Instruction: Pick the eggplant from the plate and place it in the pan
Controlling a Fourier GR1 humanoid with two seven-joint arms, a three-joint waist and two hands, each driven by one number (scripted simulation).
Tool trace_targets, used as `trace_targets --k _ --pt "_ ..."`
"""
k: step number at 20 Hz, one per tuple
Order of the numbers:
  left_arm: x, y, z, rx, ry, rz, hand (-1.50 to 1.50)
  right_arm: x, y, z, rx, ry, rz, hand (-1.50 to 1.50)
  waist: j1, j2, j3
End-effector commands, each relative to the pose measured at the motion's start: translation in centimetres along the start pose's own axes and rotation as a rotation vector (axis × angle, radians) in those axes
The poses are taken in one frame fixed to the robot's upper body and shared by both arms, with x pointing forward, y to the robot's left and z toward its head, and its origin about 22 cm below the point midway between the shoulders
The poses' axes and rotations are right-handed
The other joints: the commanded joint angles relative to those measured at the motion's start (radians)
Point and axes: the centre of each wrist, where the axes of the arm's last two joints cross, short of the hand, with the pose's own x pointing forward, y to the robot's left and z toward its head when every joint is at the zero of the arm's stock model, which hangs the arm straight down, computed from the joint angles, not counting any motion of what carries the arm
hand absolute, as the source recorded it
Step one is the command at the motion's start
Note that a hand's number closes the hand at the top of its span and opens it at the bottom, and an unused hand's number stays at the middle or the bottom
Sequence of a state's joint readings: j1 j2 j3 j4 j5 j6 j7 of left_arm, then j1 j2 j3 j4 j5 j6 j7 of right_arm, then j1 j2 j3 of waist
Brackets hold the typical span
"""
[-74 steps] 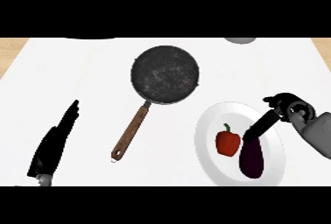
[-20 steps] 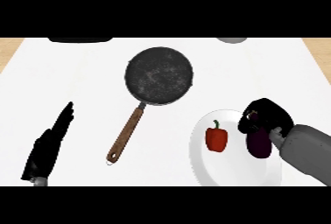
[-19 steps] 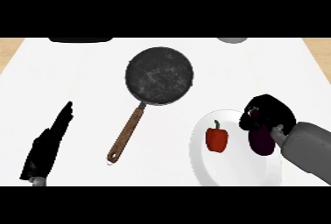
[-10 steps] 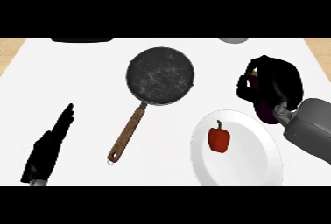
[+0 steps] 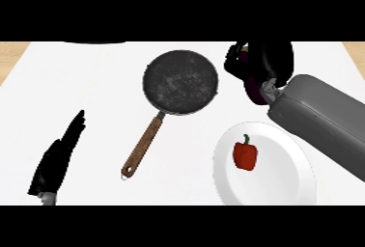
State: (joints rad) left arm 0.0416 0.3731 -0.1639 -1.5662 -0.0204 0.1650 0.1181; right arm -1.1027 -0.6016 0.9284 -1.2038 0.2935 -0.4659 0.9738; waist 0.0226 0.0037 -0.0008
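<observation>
Eggplant point(image 5: 252, 91) is carried clear of the counter point(image 5: 92, 87) inside the curled fingers of the right hand point(image 5: 265, 61), at about one o'clock in the head view; its dark purple lower end shows below the fingers and its stem end between fingers and thumb, so its long axis is judged to run roughly twelve to six. The white plate point(image 5: 285, 188), at five o'clock, is left with only a red pepper point(image 5: 245, 154) on it. The pan point(image 5: 179, 83) lies just past twelve o'clock, its wooden handle point(image 5: 143, 149) running down toward seven. The one relation that matters: from the hand the pan bowl lies toward nine o'clock, near but not yet beneath the eggplant, so a sideways carry is judged to remain. The left hand point(image 5: 58, 159) is rested open at eight o'clock, well apart. No brand, label or writing can be read.
</observation>
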Motion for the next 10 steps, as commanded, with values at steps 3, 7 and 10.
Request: trace_targets --k 3,7,10 --pt "1.2 0.2 -0.6 -0.010 -0.017 0.002 0.00 4.2 4.1 -1.8 0.040 0.036 -0.086 1.50 0.028 0.011 0.001" --pt "1.9 -1.4 -0.8 -0.037 -0.032 0.008 0.00 5.8 4.6 -3.4 0.113 0.072 -0.170 1.50 0.042 0.017 0.001" --pt "1.7 -1.3 -0.6 -0.042 -0.045 0.010 0.00 4.4 7.3 -3.8 0.150 0.068 -0.137 1.50 0.057 0.024 0.001"
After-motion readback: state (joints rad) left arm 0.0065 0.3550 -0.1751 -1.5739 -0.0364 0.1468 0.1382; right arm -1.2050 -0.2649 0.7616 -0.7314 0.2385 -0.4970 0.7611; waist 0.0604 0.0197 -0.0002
